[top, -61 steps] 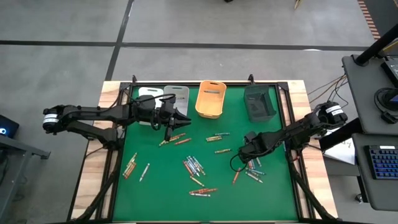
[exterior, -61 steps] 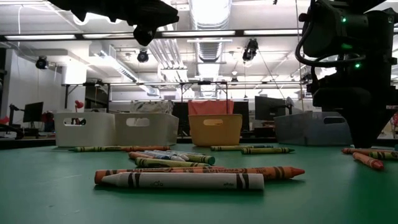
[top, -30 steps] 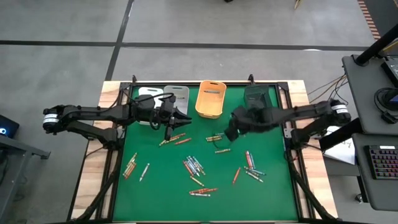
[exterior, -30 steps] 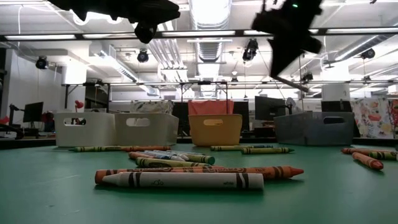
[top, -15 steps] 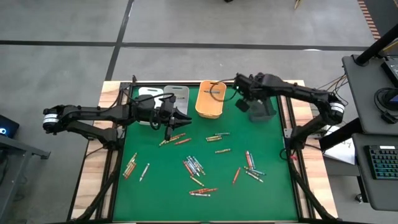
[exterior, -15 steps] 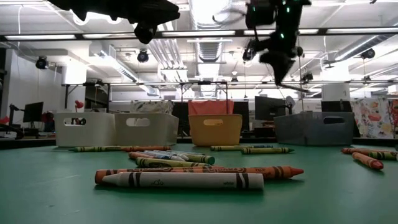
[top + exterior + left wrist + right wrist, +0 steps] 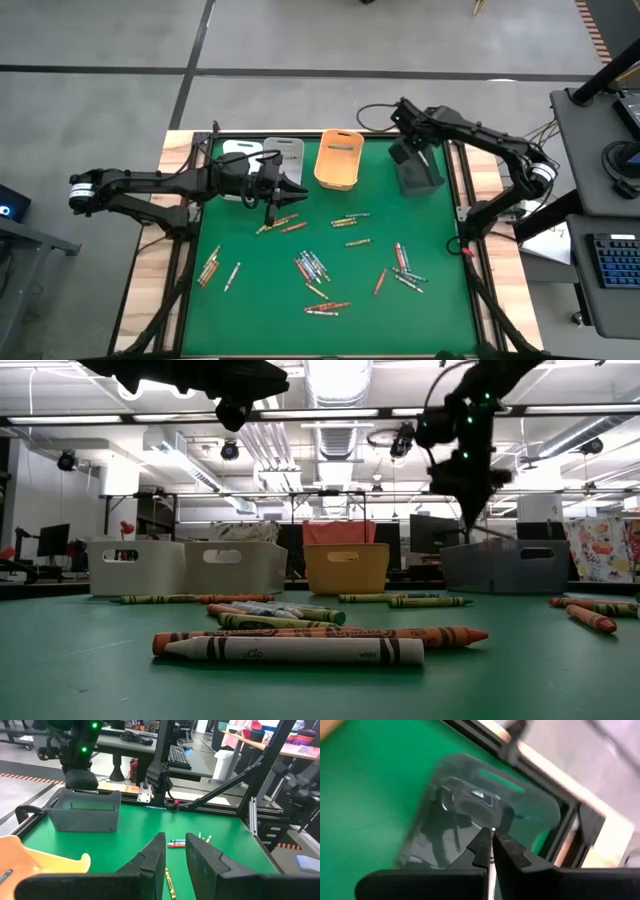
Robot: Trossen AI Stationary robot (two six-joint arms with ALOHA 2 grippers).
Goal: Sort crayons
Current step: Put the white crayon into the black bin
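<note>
Many crayons lie scattered on the green mat: a cluster at the middle (image 7: pixel 312 268), some near the right (image 7: pixel 404 264), some at the left (image 7: pixel 210 268), and a white and an orange one close in the low view (image 7: pixel 300 649). My right gripper (image 7: pixel 402 157) hangs over the dark grey bin (image 7: pixel 424 172) at the far right, shut on a thin pale crayon (image 7: pixel 492 852). My left gripper (image 7: pixel 292 188) hovers near the white bin (image 7: pixel 238 149) and the light grey bin (image 7: pixel 287 152); its fingers (image 7: pixel 175 851) stand a little apart with nothing between them. My right gripper pinches the pale crayon between its two fingers, which lie along it; much of its length sticks out from the fingers. The fingers point down at the dark grey bin's inside. The crayon is lifted clear, above the bin.
Four bins stand in a row along the mat's far edge: white, light grey, orange (image 7: pixel 338 160), dark grey. A black frame (image 7: pixel 462 200) runs round the mat. A desk with a keyboard (image 7: pixel 612 270) stands right of the table.
My right gripper has gone from above the crayons right of the mat's middle toward the far edge, and now hangs over the dark grey bin; it has turned on the way. My left gripper has kept still.
</note>
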